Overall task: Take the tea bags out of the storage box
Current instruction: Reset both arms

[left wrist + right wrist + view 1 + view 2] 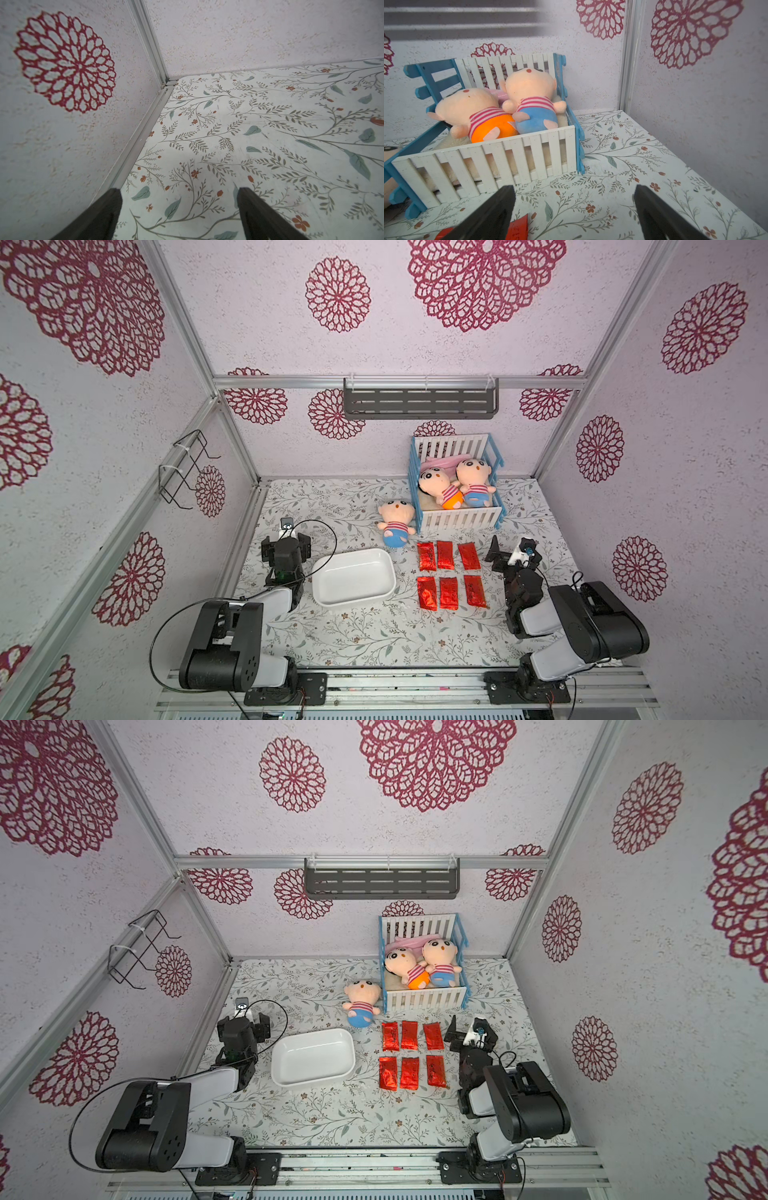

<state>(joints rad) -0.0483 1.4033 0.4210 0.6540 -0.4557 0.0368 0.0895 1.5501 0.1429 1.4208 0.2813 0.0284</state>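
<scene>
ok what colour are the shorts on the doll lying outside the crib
Blue, below a pink-and-white striped top. The doll shows best in a top view.

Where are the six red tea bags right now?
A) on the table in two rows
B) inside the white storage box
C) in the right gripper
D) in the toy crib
A: the tea bags lie on the table in two rows; the storage box is empty.

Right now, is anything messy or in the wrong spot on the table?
Only one thing: a small plush doll in blue shorts lies on the table outside the blue-and-white slatted toy crib, while two others lie inside. The six shiny red foil sachets sit in two tidy rows.
</scene>
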